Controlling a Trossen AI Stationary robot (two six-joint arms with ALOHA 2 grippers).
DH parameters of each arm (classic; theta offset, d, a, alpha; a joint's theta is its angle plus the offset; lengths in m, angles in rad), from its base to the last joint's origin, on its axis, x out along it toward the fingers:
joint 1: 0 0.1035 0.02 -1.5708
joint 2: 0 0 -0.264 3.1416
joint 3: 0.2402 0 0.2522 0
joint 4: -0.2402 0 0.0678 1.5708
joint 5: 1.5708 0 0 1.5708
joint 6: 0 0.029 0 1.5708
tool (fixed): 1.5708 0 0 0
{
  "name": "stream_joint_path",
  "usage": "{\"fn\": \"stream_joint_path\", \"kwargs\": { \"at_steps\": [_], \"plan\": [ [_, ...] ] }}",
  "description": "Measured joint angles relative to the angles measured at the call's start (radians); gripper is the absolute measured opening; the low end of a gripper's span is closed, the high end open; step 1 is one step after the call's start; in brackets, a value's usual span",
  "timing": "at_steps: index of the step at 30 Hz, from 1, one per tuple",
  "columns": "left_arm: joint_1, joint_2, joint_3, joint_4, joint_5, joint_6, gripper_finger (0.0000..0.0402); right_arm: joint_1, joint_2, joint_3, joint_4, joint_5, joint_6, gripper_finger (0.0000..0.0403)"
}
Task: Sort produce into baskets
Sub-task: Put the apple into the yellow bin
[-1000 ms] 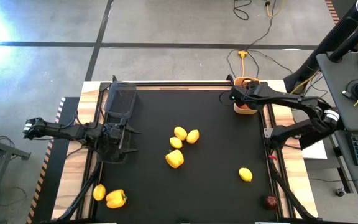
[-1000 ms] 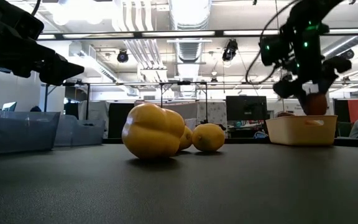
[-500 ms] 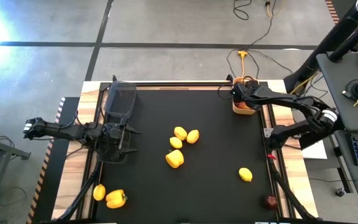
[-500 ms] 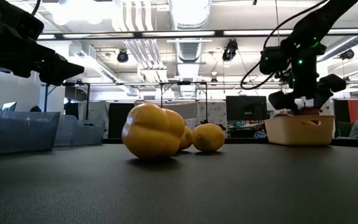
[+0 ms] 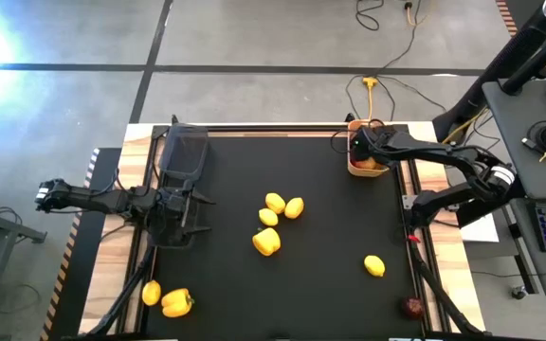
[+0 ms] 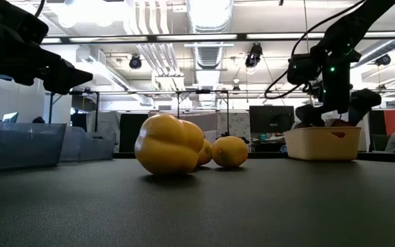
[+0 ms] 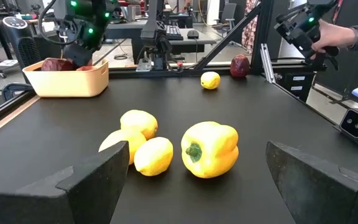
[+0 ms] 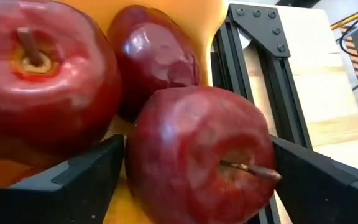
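The yellow-orange basket (image 5: 354, 169) stands at the table's far right edge and holds reddish apples (image 8: 39, 81). My right gripper (image 5: 360, 149) reaches down into it, shut on one red apple (image 8: 197, 155). A yellow bell pepper (image 5: 266, 241) and three lemons (image 5: 275, 202) lie mid-table. Another lemon (image 5: 374, 266) and a dark red fruit (image 5: 412, 306) lie near right. A lemon (image 5: 151, 293) and a yellow pepper (image 5: 176, 302) lie near left. My left gripper (image 5: 192, 201) is open and empty at the near end of the clear, smoky plastic bin. My right gripper has the red apple's two opposite sides (image 8: 138, 168) between its two fingers (image 8: 79, 177). The fingers slant down from above into the basket. The apple lies tipped, stem (image 8: 250, 169) sideways, against the other apples in the basket.
A black frame rail (image 5: 411, 237) runs along the table's right edge, with cables on the floor beyond the far edge. In the left wrist view a person's hand (image 7: 340, 34) holds a dark device beyond the table's right side.
My right gripper has gone down into the yellow-orange basket with the red apple, which now lies among the other apples. The basket has slid a little toward the table's left.
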Motion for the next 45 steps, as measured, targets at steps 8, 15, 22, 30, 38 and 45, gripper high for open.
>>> {"fn": "stream_joint_path", "kwargs": {
  "at_steps": [8,15,22,30,38,45],
  "plan": [
    [0.0,0.0,0.0,0.0,0.0,0.0,0.0359,0.007,-0.138,0.063,-0.021,-0.012,-0.072,0.0371],
    [0.0,0.0,0.0,0.0,0.0,0.0,0.0359,0.095,-0.296,0.113,-0.114,-0.123,-0.119,0.0372],
    [0.0,0.0,0.0,0.0,0.0,0.0,0.0359,0.38,-0.384,0.09,-0.135,-0.356,0.035,0.0372],
    [0.0,0.0,0.0,0.0,0.0,0.0,0.0359,0.865,-0.313,0.086,-0.128,-0.4,0.375,0.0372],
    [0.0,0.0,0.0,0.0,0.0,0.0,0.0359,1.267,-0.171,0.086,-0.053,-0.674,0.845,0.0372],
    [0.0,0.0,0.0,0.0,0.0,0.0,0.0359,1.462,-0.053,0.139,0.003,-0.823,1.091,0.0372]
  ]
}}
